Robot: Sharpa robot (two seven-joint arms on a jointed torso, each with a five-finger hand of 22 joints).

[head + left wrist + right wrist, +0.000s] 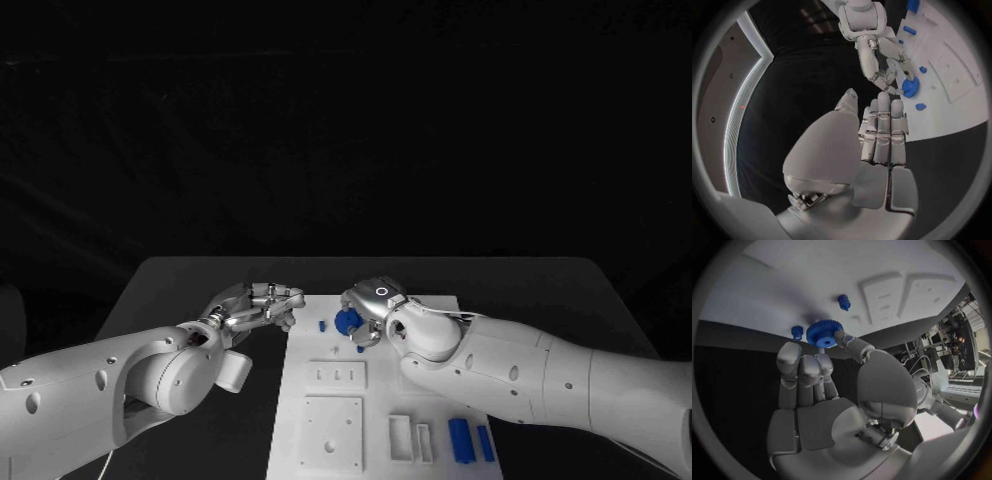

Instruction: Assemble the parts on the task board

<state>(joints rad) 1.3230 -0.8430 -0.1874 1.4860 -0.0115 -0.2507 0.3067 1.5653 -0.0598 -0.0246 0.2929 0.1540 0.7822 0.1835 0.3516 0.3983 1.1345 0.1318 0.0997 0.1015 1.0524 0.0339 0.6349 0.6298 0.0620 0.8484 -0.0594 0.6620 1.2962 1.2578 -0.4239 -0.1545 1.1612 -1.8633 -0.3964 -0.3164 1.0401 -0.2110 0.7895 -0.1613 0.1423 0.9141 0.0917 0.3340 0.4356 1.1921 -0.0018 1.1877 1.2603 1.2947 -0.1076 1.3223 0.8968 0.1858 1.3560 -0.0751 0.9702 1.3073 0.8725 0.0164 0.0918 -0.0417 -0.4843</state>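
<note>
Early stage — right hand [826, 390] pinching blue gear [821, 333] over task board [433, 312]; left hand [254, 307] empty, fingers apart, beside board; blue bars [470, 440] unplaced

Head cam looks down; wrist cams close behind hands; all share task board [378, 400].

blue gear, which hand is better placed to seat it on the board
Right. The right hand already pinches the gear over the board; the left hand hovers beside the board, holding nothing.
</note>
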